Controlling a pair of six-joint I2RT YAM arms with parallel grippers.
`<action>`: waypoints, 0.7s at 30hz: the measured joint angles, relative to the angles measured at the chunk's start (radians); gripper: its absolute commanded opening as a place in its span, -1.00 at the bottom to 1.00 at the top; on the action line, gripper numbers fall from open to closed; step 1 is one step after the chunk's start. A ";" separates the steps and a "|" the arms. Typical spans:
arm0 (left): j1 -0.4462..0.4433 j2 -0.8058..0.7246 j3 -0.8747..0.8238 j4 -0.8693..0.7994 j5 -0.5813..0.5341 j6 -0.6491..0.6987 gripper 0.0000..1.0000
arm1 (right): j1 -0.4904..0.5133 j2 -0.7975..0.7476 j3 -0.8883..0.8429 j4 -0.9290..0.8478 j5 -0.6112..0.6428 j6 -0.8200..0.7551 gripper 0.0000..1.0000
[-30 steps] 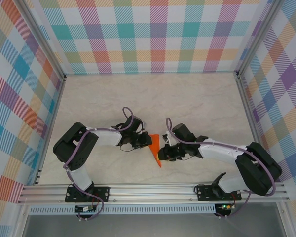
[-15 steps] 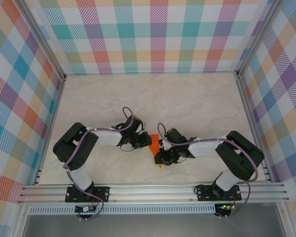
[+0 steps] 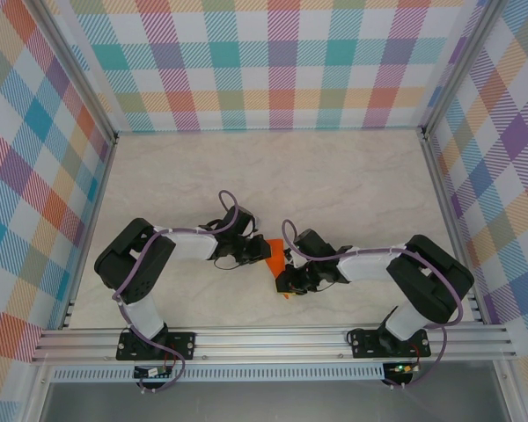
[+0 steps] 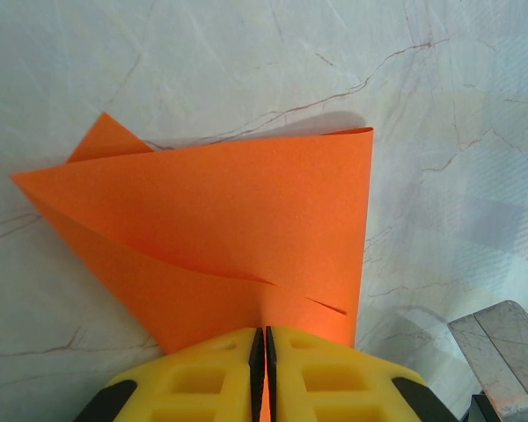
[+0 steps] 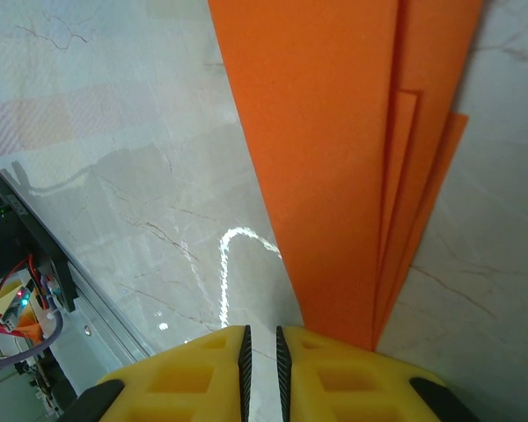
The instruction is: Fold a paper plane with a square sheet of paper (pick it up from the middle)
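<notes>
Left fingers [image 4: 220,347]: pressed together at the bottom centre of the left wrist view and clamped on the near edge of the square sheet of paper [image 4: 238,220]. An orange sliver is seen in the slit between them.

Right fingers [image 5: 308,352]: at the bottom of the right wrist view, all but together. Bare bench [image 5: 114,132] is seen through the thin slit. The narrow end of the paper is met at the top of the right-hand finger; whether it is gripped cannot be told.

Beyond the left fingers the sheet is seen folded in overlapping layers, with a point at frame left and a straight edge at frame right. In the right wrist view it is seen as a layered strip, widening toward the top edge.

In the overhead view the sheet is found low in the centre of the frame, between the two arm ends, lying on the marbled bench. Plaid walls [image 3: 282,61] are seen along the top.
</notes>
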 measured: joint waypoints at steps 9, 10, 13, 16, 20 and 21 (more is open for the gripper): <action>0.000 0.000 0.000 0.000 -0.002 0.000 -0.72 | 0.002 0.000 0.000 0.002 0.002 0.004 -0.60; 0.000 0.000 0.000 0.000 -0.002 0.000 -0.73 | 0.002 0.000 0.000 0.002 0.002 0.006 -0.60; 0.000 0.000 0.000 0.000 -0.002 0.000 -0.73 | 0.003 0.000 0.000 0.002 0.003 0.010 -0.60; 0.000 0.000 0.000 0.000 -0.002 0.000 -0.73 | 0.004 -0.001 0.000 0.002 0.004 0.011 -0.60; 0.000 0.000 0.000 0.000 -0.002 0.000 -0.73 | 0.013 -0.008 0.000 0.000 0.019 0.011 -0.58; 0.000 0.000 0.000 -0.001 -0.002 0.000 -0.72 | 0.014 -0.010 0.000 0.000 0.023 0.011 -0.56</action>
